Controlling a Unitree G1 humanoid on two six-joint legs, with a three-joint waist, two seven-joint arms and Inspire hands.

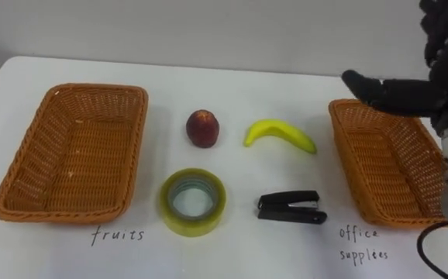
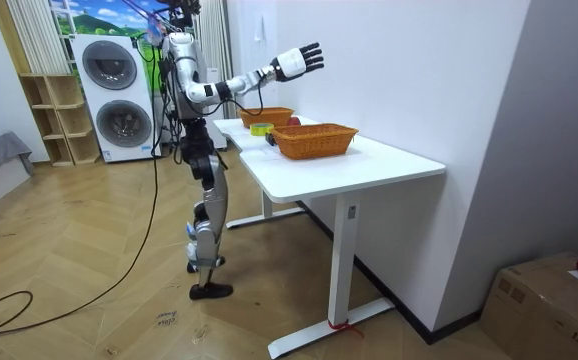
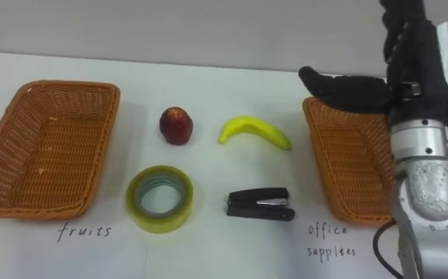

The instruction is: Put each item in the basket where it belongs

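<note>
White table (image 1: 286, 97), left basket (image 1: 73, 151) near edge, right hand (image 3: 411, 77) above right basket (image 1: 387, 167)

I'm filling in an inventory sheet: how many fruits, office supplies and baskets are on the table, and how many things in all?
Fruit: 2 (red fruit, banana)
Office supplies: 2 (tape roll, stapler)
Baskets: 2 (left basket, right basket)
Total: 6
</note>
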